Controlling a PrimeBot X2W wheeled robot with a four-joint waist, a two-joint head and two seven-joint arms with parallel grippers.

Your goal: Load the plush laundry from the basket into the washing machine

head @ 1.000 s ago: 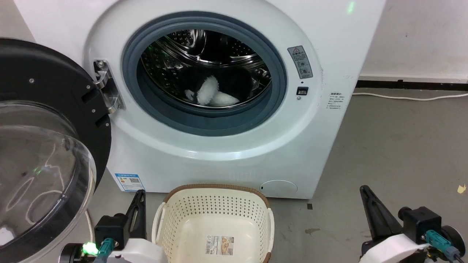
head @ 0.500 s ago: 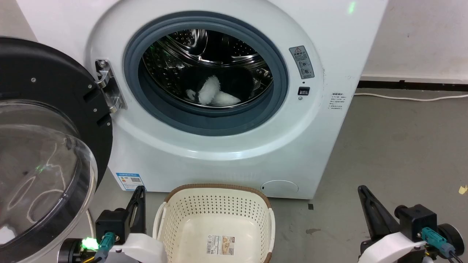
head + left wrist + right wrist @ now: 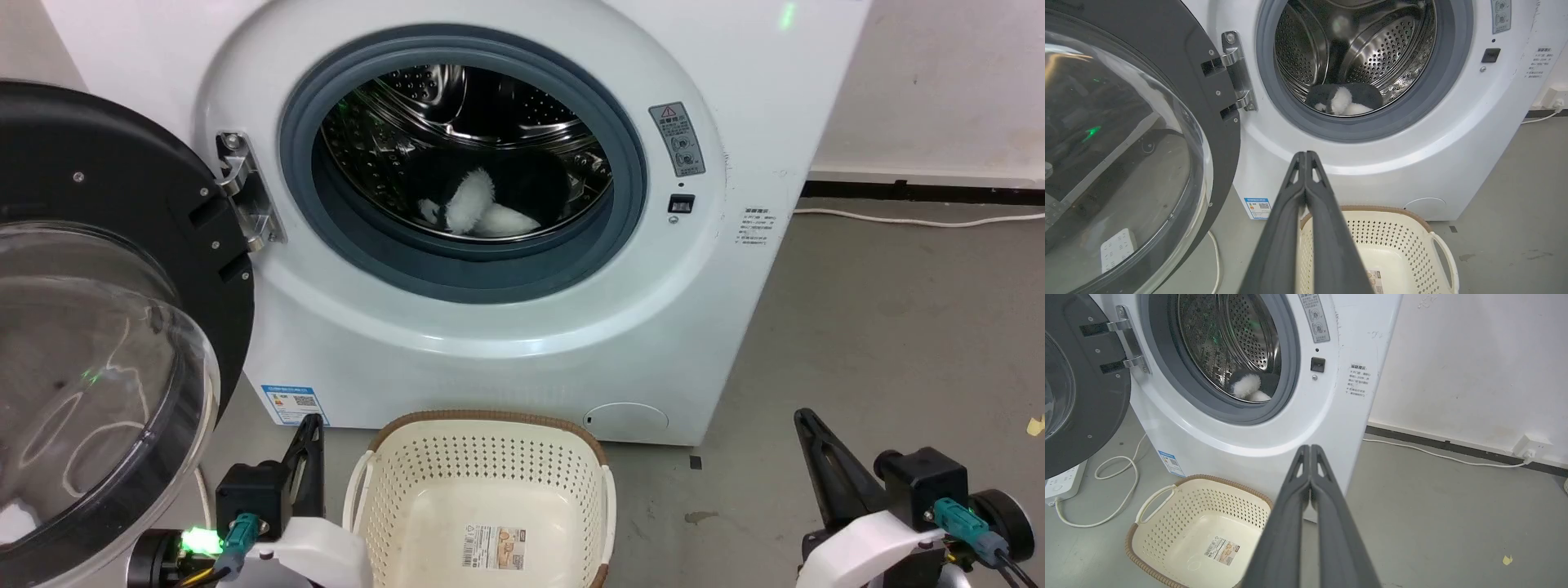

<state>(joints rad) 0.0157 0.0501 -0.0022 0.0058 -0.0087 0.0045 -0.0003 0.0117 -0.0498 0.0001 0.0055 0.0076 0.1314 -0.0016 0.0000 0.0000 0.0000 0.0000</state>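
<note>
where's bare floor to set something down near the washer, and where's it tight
Free: the floor right of the washing machine, between the white cable and the right end effector. Crowded: left of the basket, under the open door, where a power strip and looped cord lie.

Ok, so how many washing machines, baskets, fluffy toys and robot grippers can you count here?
Washing machine: 1
Basket: 1
Fluffy toy: 1, lying inside the drum
Grippers: 2, the left gripper and the right gripper
Total: 5
</note>
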